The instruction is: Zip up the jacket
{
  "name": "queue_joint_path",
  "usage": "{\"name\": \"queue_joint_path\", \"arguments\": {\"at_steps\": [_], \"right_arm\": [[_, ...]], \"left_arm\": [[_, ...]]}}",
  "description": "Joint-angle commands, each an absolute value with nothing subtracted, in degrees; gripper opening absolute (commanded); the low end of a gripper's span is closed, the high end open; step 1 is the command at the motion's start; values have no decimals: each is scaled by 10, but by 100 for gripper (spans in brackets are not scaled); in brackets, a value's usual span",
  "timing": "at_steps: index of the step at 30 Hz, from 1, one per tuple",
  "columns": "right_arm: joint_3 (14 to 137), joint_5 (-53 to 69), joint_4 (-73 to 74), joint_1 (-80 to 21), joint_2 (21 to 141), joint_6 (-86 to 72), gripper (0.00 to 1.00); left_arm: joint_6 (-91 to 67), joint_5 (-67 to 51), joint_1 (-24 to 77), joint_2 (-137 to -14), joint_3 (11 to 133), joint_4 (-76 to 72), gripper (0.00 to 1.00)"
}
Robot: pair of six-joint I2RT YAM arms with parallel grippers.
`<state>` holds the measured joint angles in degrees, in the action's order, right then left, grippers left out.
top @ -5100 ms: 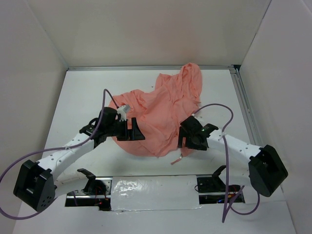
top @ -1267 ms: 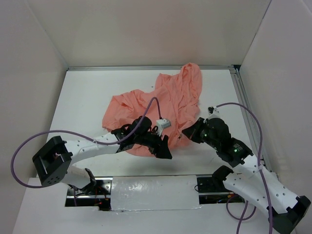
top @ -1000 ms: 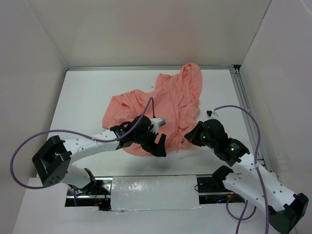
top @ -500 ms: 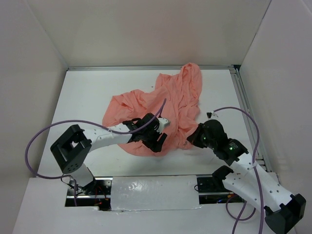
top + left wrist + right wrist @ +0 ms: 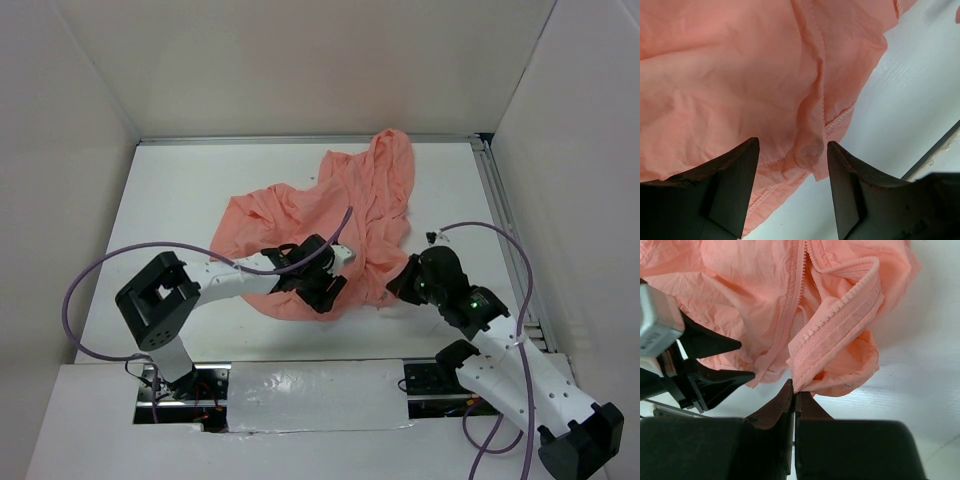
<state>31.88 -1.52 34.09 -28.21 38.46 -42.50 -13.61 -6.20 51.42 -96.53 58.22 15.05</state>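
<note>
The salmon-pink jacket (image 5: 335, 215) lies crumpled mid-table, its hood toward the back wall. My right gripper (image 5: 795, 388) is shut on the lower end of one zipper tape (image 5: 840, 315), which loops up from the jaws; in the top view the right gripper (image 5: 393, 289) sits at the jacket's near right edge. My left gripper (image 5: 793, 145) is open, its fingers straddling the other hem corner (image 5: 808, 149), a small lump of fabric beside a stitched seam. In the top view the left gripper (image 5: 328, 290) rests on the jacket's near edge.
The white table (image 5: 170, 200) is walled at the back and both sides. A metal rail (image 5: 503, 220) runs along the right edge. Purple cables (image 5: 100, 275) arc over both arms. The left fingers (image 5: 715, 362) show in the right wrist view, close beside the held zipper end.
My left gripper has shifted right and down to the near hem and its jaws have narrowed, while the left arm's elbow swung inward. My right gripper has closed on the zipper end and risen.
</note>
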Motion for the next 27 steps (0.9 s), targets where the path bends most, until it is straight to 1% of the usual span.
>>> {"name": "queue_joint_path", "arguments": {"at_steps": [1, 5, 9, 10, 12, 13, 15, 16, 22, 25, 27], "right_arm": [[312, -8, 333, -272, 374, -412, 0], [308, -3, 331, -265, 366, -408, 0], [302, -3, 330, -258, 361, -407, 0], [301, -3, 329, -258, 359, -405, 0], [298, -3, 326, -253, 359, -405, 0], [296, 11, 327, -252, 358, -407, 0], [294, 13, 326, -249, 356, -405, 0], [294, 15, 324, -249, 357, -405, 0], [287, 27, 313, -243, 362, -403, 0], [283, 55, 295, -244, 357, -403, 0], [283, 68, 287, -244, 353, -401, 0]], "left_arm": [[-128, -54, 527, -986, 605, 160, 68], [-139, -59, 532, -1001, 606, 164, 62], [-148, -52, 533, -999, 607, 164, 47], [-150, -49, 534, -1001, 611, 167, 38], [-153, -41, 537, -1005, 615, 170, 28], [-153, -41, 539, -1006, 618, 171, 17], [-158, -36, 541, -1007, 621, 177, 2], [-160, -36, 541, -1002, 622, 179, 0], [-184, -75, 540, -940, 613, 161, 0], [-202, -150, 533, -896, 602, 148, 0], [-212, -157, 528, -879, 599, 141, 0]]}}
